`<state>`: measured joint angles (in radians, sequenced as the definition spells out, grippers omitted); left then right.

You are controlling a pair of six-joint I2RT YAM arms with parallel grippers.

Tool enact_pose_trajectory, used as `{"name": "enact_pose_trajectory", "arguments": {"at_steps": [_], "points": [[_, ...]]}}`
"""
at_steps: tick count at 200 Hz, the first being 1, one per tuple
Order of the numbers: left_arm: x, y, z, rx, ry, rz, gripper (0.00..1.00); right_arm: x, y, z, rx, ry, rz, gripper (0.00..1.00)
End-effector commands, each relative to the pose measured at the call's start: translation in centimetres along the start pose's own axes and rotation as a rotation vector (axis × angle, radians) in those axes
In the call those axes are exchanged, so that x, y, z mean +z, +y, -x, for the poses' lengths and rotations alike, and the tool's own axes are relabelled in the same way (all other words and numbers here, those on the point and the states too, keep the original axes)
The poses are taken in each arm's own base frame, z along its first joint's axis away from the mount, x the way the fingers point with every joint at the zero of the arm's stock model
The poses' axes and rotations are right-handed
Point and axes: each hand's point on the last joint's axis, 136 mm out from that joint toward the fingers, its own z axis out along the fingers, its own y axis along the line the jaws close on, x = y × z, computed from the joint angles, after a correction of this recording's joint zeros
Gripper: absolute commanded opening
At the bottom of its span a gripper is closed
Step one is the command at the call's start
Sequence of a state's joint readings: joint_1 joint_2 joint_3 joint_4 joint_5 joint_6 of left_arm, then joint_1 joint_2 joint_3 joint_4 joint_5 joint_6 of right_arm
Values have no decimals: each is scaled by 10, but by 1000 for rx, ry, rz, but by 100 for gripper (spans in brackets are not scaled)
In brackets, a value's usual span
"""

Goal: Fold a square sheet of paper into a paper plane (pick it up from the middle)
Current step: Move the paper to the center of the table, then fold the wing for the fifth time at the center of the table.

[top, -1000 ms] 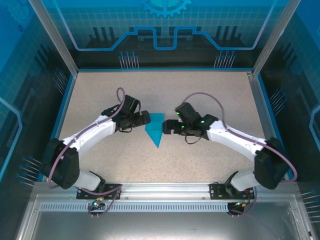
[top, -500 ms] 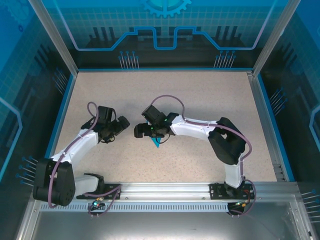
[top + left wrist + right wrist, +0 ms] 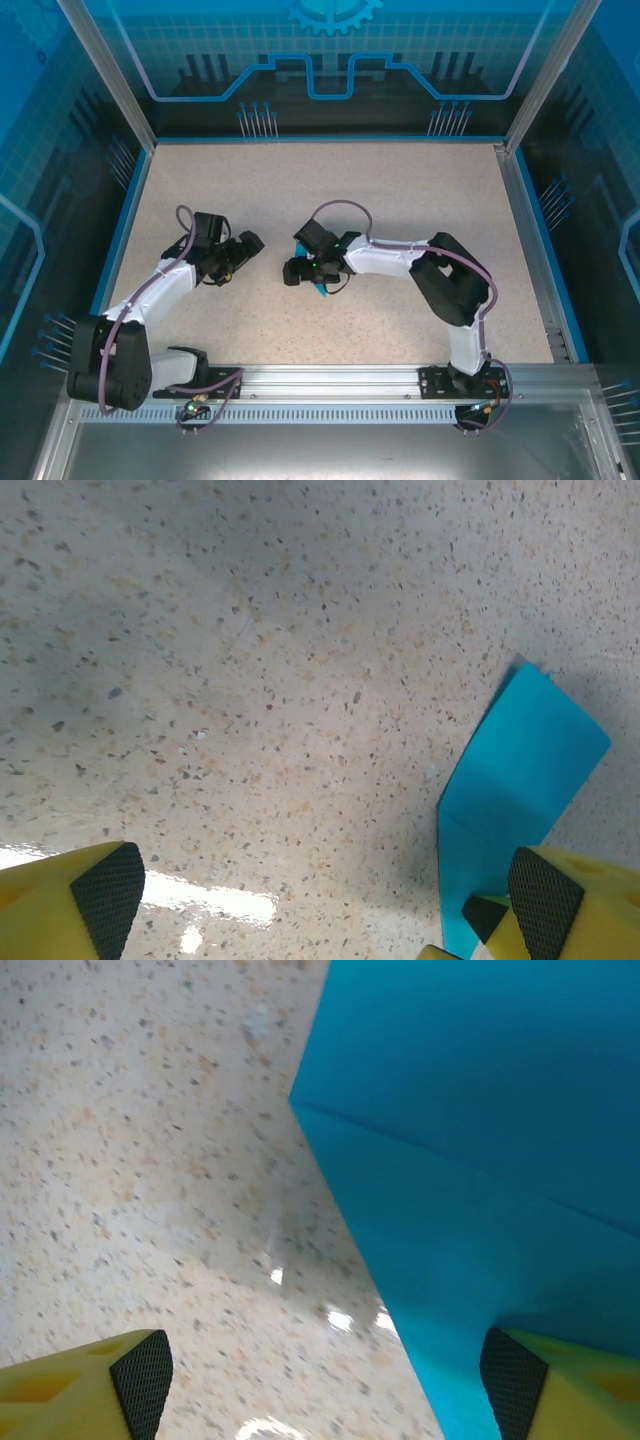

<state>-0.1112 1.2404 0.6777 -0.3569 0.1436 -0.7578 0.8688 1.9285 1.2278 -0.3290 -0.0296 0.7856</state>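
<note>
- Square sheet of paper: lying flat on the table near its middle, part folded, showing a straight crease in the right wrist view and sitting mostly under the right gripper when seen from above.
- Hanging low over the paper with the right gripper, jaws spread wide and gripping nothing.
- Resting one fingertip at the paper's near edge and leaving the other out over bare table; whether the pad is touching the paper cannot be told.
- Probably straddling that edge in order to press the fold down or lift a flap next.
- Reaching the right arm far across to the left, elbow bent sharply back, forearm running almost level toward the centre of the table.
- Holding the left gripper near the paper's left side but apart from it, jaws likewise wide open and empty, one pad lying close to the paper's corner.
- Seemingly standing off to give the right gripper room while being close enough to pin the sheet.
- Angling the left arm up and rightward from its base, wrist tipping down at the table.
</note>
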Motion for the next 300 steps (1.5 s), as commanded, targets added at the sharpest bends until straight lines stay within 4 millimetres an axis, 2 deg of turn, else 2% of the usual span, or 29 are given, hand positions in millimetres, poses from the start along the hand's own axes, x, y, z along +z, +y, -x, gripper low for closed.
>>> {"name": "enact_pose_trajectory", "arguments": {"at_steps": [1,35,49,60,83,110,121,214,262,300], "points": [[1,-9,-4,21,40,-48,97,-8,-34,-27,-58,85,-27,84],[2,-14,-8,34,65,-80,98,-33,-61,-58,-153,136,19,83],[2,-17,-10,43,73,-98,98,-46,-70,-60,-173,123,31,83],[3,-20,-13,54,81,-111,98,-59,-70,-53,-166,85,54,83],[6,-27,-20,87,100,-124,98,-86,-51,-34,-140,-18,125,83],[9,-41,-31,123,125,-154,98,-98,-38,-14,-42,-114,169,83],[10,-46,-36,128,135,-166,99,-90,-47,-17,2,-116,145,83],[24,-72,-70,169,236,-214,98,-56,-78,-9,157,-108,108,79],[28,-87,-89,201,291,-244,98,-35,-98,-23,254,-54,77,77],[30,-99,-106,207,347,-281,99,-26,-106,-34,338,-27,118,76]]}}
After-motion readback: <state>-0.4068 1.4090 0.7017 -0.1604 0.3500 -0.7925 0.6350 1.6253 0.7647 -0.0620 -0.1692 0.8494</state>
